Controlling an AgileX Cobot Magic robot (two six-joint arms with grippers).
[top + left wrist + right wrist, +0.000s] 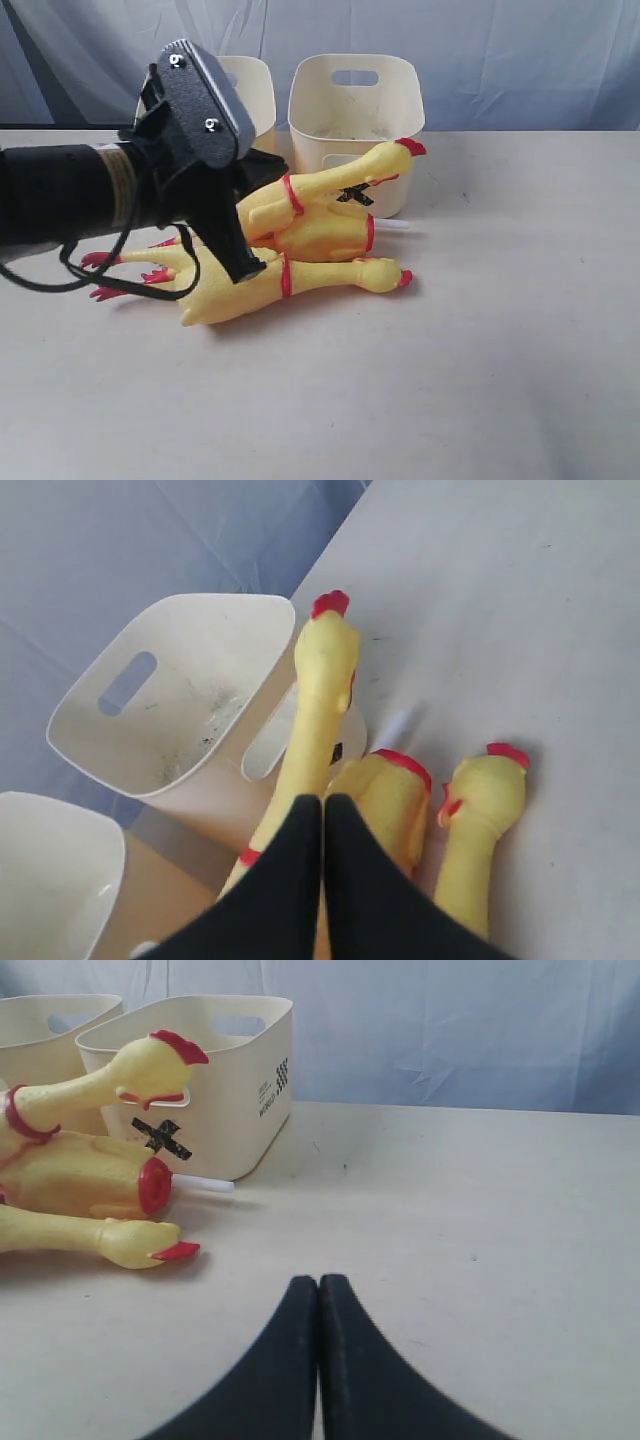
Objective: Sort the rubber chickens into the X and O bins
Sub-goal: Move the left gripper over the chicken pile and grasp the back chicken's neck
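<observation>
Exterior: black left gripper [243, 268], pinched closed, overlaps three yellow rubber chickens [325, 235] heaped mid-frame before cream X-marked plastic tub [330, 120]; tabletop [500, 350] open lower right. Left wrist: closed jaws above chickens. Right wrist: right gripper [318, 1282] closed, empty

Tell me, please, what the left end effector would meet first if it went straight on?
Probably the rubber chicken nearest the X bin: the left end effector aims at its neck, though depth is unclear.
</observation>
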